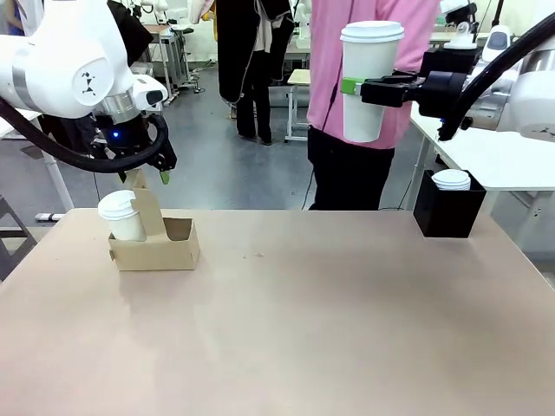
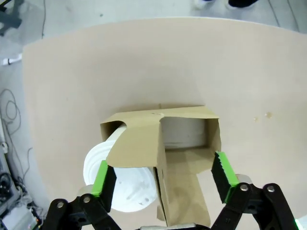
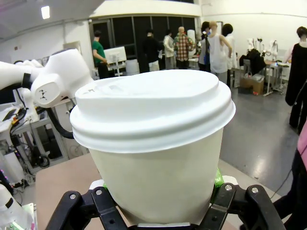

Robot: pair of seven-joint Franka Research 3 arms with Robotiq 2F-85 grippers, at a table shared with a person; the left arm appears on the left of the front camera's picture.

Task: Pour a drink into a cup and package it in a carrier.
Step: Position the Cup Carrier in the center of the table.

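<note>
Evidently light and easily crushed, the lidded cup (image 1: pixel 368 82) sat upper right, clamped mid-wall by the right gripper (image 1: pixel 354 87); the left gripper (image 1: pixel 143 177) hung open above the carrier (image 1: pixel 156 246) at left.

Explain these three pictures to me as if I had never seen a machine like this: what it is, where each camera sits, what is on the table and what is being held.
This is a robot with two white arms, each ending in a black two-finger gripper with green pads.

The front view looks across a tan table toward a person in a pink top. On the table stand a brown cardboard carrier with one lidded white cup in a slot, and a black box of white lids.

The left gripper hangs open above the carrier. Its wrist camera looks straight down, showing the carrier's other slot empty.

The right gripper is shut on a second lidded white cup, held high in the air. Its wrist camera sees that cup up close, with the room behind.
</note>
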